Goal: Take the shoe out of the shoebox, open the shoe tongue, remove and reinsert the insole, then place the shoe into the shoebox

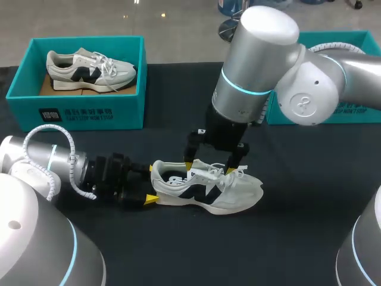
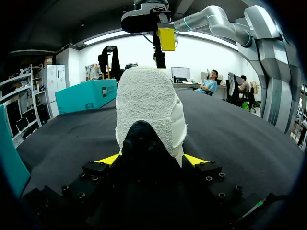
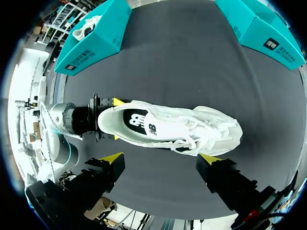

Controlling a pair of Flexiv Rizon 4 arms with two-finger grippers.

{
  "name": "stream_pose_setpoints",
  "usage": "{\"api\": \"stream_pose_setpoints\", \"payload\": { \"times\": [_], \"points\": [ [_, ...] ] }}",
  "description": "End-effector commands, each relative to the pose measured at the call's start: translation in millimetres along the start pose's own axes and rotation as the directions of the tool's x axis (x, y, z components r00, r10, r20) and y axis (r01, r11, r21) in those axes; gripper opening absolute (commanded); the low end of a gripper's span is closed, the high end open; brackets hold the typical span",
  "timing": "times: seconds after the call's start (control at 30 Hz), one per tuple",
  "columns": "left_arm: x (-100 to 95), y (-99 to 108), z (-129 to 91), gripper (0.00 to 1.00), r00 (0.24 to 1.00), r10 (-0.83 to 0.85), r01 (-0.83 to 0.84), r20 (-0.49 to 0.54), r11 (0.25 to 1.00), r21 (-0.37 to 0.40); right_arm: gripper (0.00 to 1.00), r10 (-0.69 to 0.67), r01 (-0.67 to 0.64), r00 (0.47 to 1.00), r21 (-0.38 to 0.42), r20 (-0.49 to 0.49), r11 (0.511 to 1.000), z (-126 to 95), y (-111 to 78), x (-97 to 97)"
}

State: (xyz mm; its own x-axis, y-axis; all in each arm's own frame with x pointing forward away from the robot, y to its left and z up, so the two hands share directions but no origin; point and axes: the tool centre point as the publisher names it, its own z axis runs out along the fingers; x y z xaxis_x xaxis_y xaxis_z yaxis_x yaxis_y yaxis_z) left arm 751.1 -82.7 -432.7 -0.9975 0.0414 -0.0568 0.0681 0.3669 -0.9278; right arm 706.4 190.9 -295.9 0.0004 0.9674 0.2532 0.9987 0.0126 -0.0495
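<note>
A white shoe [image 1: 208,189] with a dark side logo lies on the black table, toe to the right. My left gripper [image 1: 152,183] comes in low from the left and is shut on the shoe's heel [image 2: 148,110], a yellow tip on each side of it. Directly above the laces hangs my right gripper [image 1: 209,168], open wide and pointing down, with nothing between its fingers. From the right wrist view the shoe [image 3: 192,129] lies ahead of the right gripper [image 3: 162,158], and the insole [image 3: 139,122] shows inside the shoe's opening.
A teal shoebox [image 1: 77,110] at the back left holds a second white shoe [image 1: 89,70]. Another teal box [image 1: 357,113] stands at the back right, partly behind my right arm. Bare black tabletop lies in front of the shoe.
</note>
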Motion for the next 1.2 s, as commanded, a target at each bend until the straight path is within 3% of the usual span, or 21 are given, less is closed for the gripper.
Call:
{"api": "stream_pose_setpoints", "payload": {
  "times": [0.03, 0.23, 0.3, 0.37, 0.6, 0.97, 1.2],
  "points": [
    [2.8, 4, 3, 0.00, 1.000, 0.000, 0.000, 0.000, 1.000, -0.002, 1.00, 0.001, -0.001, 1.000, 0.002, 0.002, 1.000, 2, 1.6, 2.4],
    [2.8, 4, 3, 0.00, 1.000, 0.000, 0.000, 0.000, 1.000, -0.002, 1.00, 0.001, -0.001, 1.000, 0.002, 0.002, 1.000, 2, 1.6, 2.4],
    [2.8, 4, 3, 0.00, 1.000, 0.000, 0.000, 0.000, 1.000, -0.002, 1.00, 0.078, -0.085, 0.992, 0.067, 0.101, 0.994, 1, 8.7, 5.6],
    [2.8, 4, 3, 0.00, 1.000, 0.000, 0.000, 0.000, 1.000, -0.002, 1.00, 0.144, -0.157, 0.978, 0.078, 0.154, 0.984, 2, 12.7, 8.8],
    [2.8, 4, 3, 0.00, 1.000, 0.000, 0.000, 0.000, 1.000, -0.002, 1.00, 0.311, -0.333, 0.915, 0.044, 0.256, 0.942, 11, 17.6, 17.5],
    [2.8, 4, 3, 0.00, 1.000, 0.000, 0.000, 0.000, 1.000, -0.002, 1.00, 0.341, -0.366, 0.887, 0.024, 0.310, 0.930, 30, 14.3, 22.6],
    [2.8, 4, 3, 0.00, 1.000, 0.000, 0.000, 0.000, 1.000, -0.002, 1.00, 0.308, -0.341, 0.856, 0.004, 0.415, 0.940, 40, 21.7, 32.4]
  ]
}}
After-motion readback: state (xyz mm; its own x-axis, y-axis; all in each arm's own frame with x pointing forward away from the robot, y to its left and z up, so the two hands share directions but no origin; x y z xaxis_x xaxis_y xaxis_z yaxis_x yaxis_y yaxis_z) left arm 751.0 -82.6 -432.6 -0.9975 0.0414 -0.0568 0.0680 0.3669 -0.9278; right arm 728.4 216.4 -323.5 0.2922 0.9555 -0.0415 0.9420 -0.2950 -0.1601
